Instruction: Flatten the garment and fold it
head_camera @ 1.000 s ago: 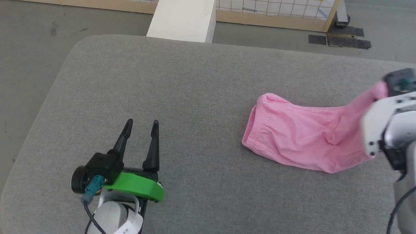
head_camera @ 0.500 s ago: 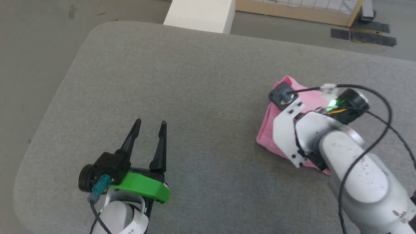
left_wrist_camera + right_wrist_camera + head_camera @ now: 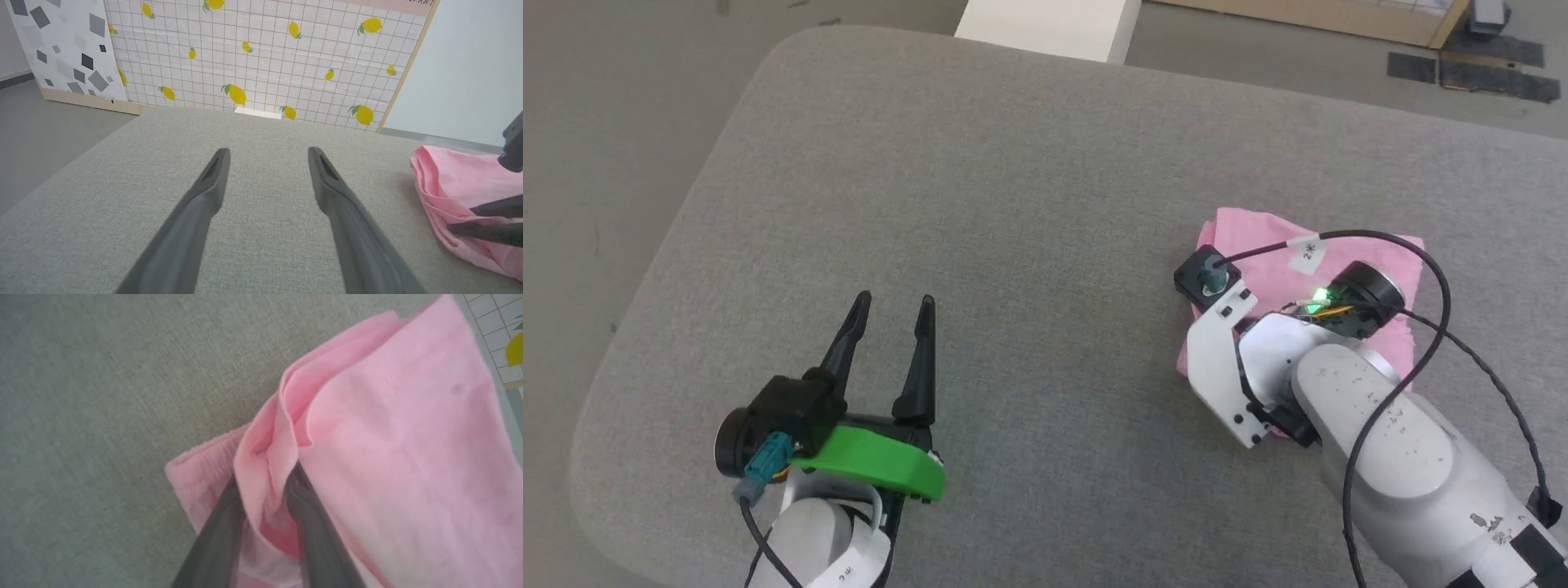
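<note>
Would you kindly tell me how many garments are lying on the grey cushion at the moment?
1: a pink garment, doubled over on the right part of the grey cushion, with a fold of it loose between the right gripper's opening fingers. Anything beneath it would be hidden.

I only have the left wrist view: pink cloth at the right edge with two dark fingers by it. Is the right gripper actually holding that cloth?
Observer: No, it is letting go. In the right wrist view the right gripper has a fold of the garment loose between its parted fingers.
Operator: Flat or doubled over?
Observer: Doubled. The head view shows a compact folded patch on the grey cushion, partly under the right arm.
Operator: Anything sticking out of the fold?
Observer: The gathered waistband peeks out beneath the upper layers, in the right wrist view.
</note>
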Motion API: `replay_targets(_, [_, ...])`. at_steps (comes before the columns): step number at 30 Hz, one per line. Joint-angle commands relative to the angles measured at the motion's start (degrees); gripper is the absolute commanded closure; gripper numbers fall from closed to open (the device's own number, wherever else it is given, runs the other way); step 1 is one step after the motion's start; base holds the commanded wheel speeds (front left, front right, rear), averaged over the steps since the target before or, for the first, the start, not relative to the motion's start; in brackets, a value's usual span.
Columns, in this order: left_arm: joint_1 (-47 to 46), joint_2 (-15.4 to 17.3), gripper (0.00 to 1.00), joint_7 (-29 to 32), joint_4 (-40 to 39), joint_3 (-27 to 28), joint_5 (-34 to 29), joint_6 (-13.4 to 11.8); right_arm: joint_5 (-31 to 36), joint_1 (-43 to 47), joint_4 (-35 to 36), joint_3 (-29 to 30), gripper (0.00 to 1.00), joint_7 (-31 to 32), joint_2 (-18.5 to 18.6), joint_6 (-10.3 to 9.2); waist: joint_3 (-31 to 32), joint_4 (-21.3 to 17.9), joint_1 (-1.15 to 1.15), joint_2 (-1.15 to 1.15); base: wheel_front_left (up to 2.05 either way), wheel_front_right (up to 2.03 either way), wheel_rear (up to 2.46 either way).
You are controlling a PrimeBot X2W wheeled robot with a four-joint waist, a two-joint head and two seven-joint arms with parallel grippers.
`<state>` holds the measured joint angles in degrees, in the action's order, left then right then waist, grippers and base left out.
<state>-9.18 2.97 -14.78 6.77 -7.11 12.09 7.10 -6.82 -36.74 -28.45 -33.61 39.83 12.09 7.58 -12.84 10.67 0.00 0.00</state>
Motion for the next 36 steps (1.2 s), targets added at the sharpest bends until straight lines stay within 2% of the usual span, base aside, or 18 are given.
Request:
replay_targets(1, [-0.5,-0.1,0.00,-0.2,0.1,0.2,-0.3,0.4,-0.9,-0.7,0.0,-0.2,0.00,-1.3,-0.2,-0.09,0.8,-0.8,0.00,0.00,0.00,0.00,0.00])
replay_targets(6, [0.4,-0.1,0.00,-0.2,0.4,0.9,-0.5,0.4,-3.5,0.3,4.4,2.2,0.00,-8.9,-0.6,-0.09,3.0,-2.6,0.00,0.00,0.00,0.00,0.00])
replay_targets(11, [1.7,-0.1,0.00,-0.2,0.6,1.6,-0.8,0.3,-3.5,5.1,11.6,10.2,0.00,-19.8,-1.3,-0.09,5.5,-4.5,0.00,0.00,0.00,0.00,0.00])
replay_targets(16, [3.0,-0.1,0.00,-0.2,0.3,2.6,-0.9,0.1,-3.5,13.2,18.8,19.2,0.00,-30.3,-3.6,-0.09,7.6,-6.9,0.00,0.00,0.00,0.00,0.00])
replay_targets(24, [5.0,-0.1,0.00,-0.2,-0.1,3.4,-0.9,-0.2,-1.9,24.8,25.0,30.1,0.00,-44.1,-7.8,-0.09,9.8,-10.8,0.00,0.00,0.00,0.00,0.00])
replay_targets(29, [5.8,-0.1,0.00,-0.2,-0.1,3.7,-0.7,-0.4,-0.3,30.3,25.3,34.4,0.00,-50.0,-8.7,-0.09,11.4,-12.6,0.00,0.00,0.00,0.00,0.00])
replay_targets(36, [7.6,-0.1,0.00,-0.2,-0.2,4.3,-1.0,-0.6,1.9,35.4,24.7,37.0,0.00,-52.8,-9.1,-0.09,13.0,-15.1,0.00,0.00,0.00,0.00,0.00])
